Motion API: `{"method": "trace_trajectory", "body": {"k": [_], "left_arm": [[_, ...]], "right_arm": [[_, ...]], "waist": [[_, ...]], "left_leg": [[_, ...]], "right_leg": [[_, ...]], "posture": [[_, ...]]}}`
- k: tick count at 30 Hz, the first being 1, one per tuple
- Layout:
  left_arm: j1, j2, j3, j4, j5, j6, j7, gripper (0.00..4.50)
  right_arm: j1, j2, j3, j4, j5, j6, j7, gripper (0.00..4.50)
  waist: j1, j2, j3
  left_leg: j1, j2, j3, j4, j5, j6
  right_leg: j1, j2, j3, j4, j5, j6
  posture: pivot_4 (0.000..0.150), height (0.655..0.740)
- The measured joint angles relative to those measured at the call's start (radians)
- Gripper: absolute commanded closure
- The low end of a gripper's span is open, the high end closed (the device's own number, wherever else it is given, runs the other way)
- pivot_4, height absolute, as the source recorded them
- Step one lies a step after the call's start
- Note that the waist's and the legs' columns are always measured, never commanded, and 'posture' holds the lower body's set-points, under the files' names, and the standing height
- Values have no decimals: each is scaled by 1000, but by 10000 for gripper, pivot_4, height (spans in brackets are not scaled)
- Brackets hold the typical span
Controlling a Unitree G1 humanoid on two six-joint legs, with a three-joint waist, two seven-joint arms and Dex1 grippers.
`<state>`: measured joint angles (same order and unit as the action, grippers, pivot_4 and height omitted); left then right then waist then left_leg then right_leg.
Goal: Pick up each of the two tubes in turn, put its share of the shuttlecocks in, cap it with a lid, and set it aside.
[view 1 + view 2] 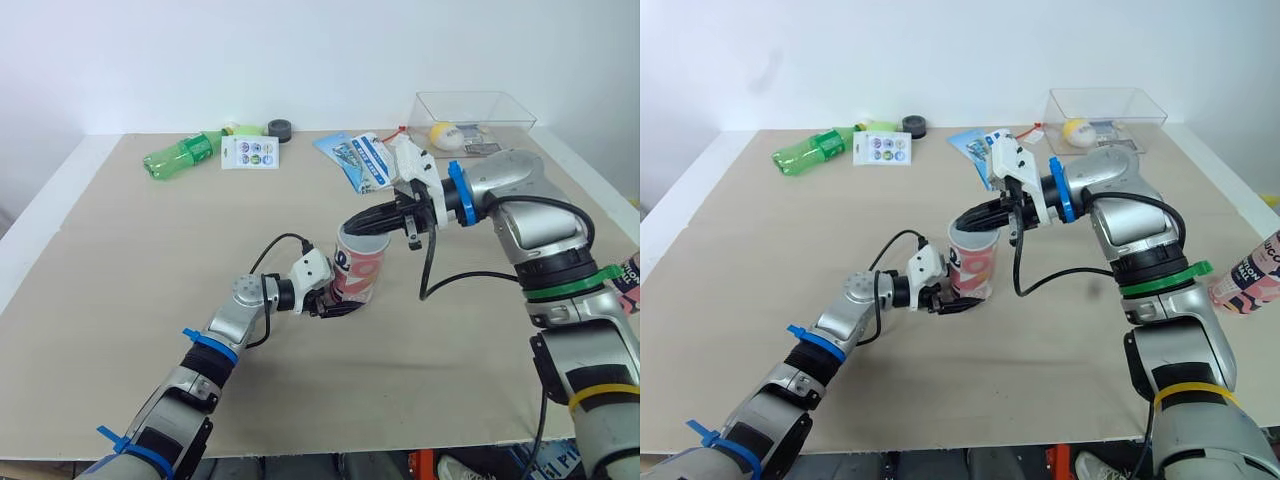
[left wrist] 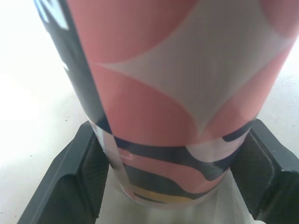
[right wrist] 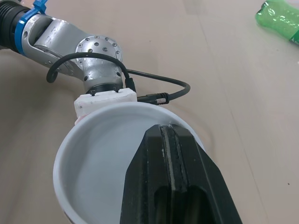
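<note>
A pink, white and navy tube stands upright in the middle of the table, its mouth open. My left gripper is shut on the tube's base, one black finger on each side of the tube. My right gripper hangs just over the tube's mouth with its fingers pressed together and nothing visible between them. In the right wrist view the right gripper crosses the white rim, and the part of the tube's inside that shows is plain white.
At the back of the table lie a green bottle, a sticker card, a black tape roll and a blue packet. A clear box holding a yellow ball stands back right. A second pink tube shows at the right edge.
</note>
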<state>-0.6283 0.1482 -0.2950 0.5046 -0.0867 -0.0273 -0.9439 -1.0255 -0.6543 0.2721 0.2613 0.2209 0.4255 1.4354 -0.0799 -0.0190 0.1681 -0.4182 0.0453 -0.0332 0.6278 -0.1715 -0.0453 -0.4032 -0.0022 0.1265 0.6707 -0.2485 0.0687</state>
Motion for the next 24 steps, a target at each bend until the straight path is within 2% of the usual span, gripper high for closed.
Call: {"method": "trace_trajectory", "body": {"k": [8,14,24], "left_arm": [[0,0,2,9,0,-15,5,12216],[0,-3,-1,-6,0,-21,0,12216],[-3,-9,-1,-6,0,-33,-2,12216]], "right_arm": [[-13,19,-13,26,0,6,13,44883],[-45,-28,-23,37,50,107,83,44883],[-53,-60,-79,34,90,161,86,44883]], "waist": [[-1,0,0],[2,1,2],[3,1,3]], "left_leg": [[1,0,0,0,0,0],[-6,0,0,-1,0,0],[-7,-1,0,-8,-1,-1]], "right_leg": [[1,0,1,0,0,-1],[-5,0,1,-1,1,4],[-6,-1,1,-4,-2,4]], "posture": [[1500,7400],[1500,7400],[1500,7400]]}}
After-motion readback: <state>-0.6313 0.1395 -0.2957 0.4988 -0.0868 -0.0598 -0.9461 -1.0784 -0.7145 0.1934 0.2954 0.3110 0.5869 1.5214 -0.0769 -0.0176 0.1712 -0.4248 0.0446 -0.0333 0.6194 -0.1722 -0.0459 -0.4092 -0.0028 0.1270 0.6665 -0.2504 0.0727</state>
